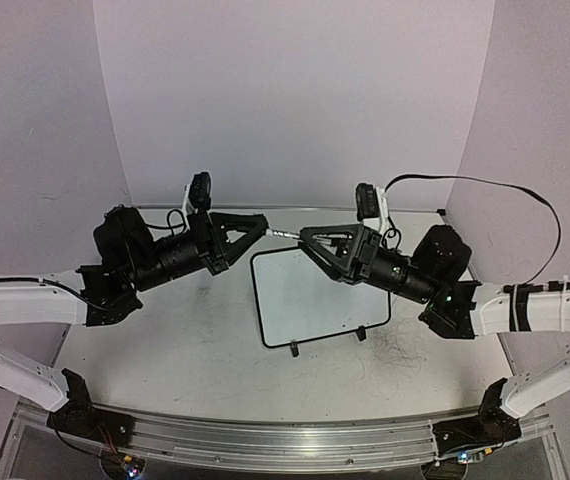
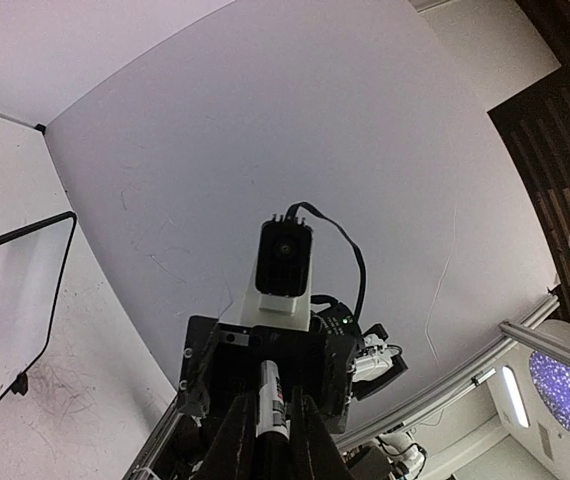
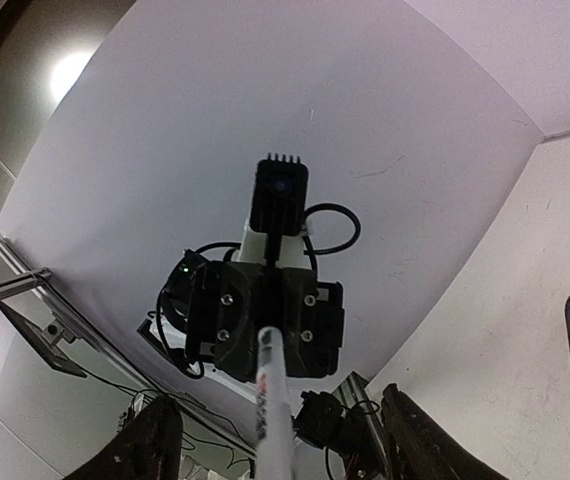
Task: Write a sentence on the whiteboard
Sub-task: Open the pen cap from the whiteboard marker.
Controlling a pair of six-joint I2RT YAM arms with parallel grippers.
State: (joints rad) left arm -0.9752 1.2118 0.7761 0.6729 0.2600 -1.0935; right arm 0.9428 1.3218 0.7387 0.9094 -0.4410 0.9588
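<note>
While my left claw (image 1: 263,225) pinched the marker (image 1: 283,234), my right claw (image 1: 304,236) stood spread around its far end, seemingly not touching; the whiteboard (image 1: 315,295) lay on the counter (image 1: 165,350) beneath.

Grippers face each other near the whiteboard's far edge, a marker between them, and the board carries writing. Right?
No: the top external view shows the whiteboard blank. The left gripper and right gripper do face each other near its far edge, the marker between them.
</note>
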